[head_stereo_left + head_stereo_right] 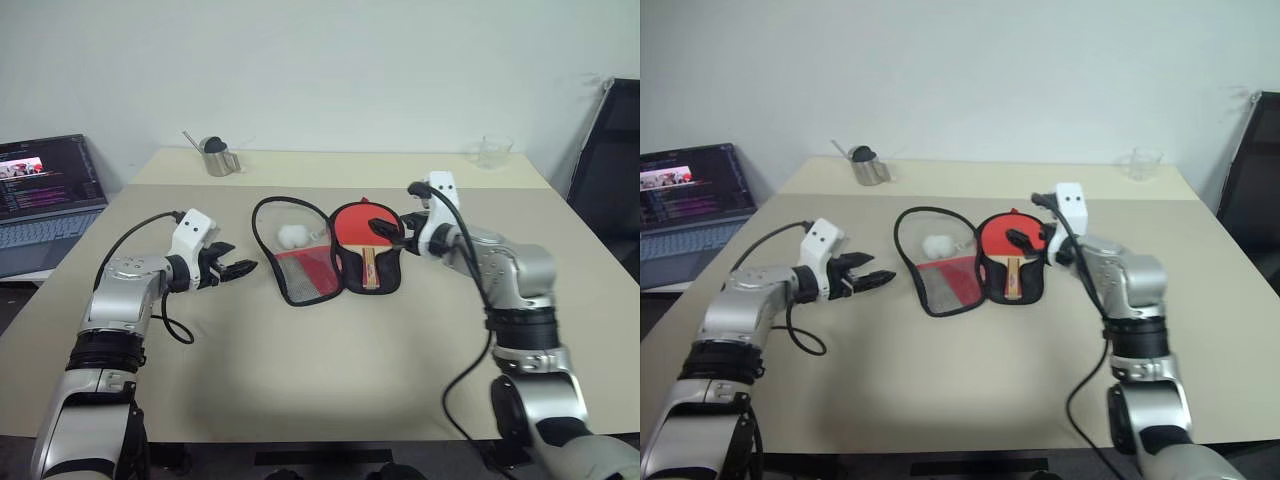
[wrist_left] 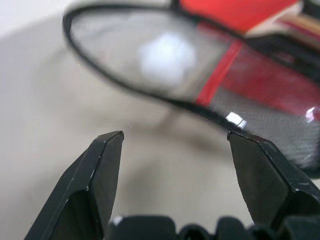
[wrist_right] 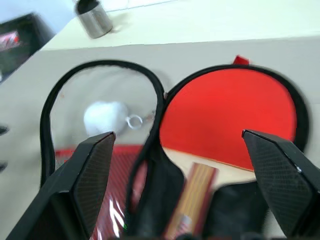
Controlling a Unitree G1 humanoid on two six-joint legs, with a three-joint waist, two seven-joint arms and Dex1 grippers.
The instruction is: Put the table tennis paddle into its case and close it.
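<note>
While the table tennis paddle (image 1: pixel 362 232) already lies inside the opened case (image 1: pixel 330 255), the flap remains folded out flat toward the left gripper (image 1: pixel 232 269), so closing is what is left. Jaws on both grippers stand wide and hold nothing. That flap's rim sits just ahead of the left gripper, clearly the nearer of the 2 hands to it. The right gripper (image 1: pixel 398 233) hovers just above the paddle blade. The paddle's long axis runs handle-first toward the robot.
</note>
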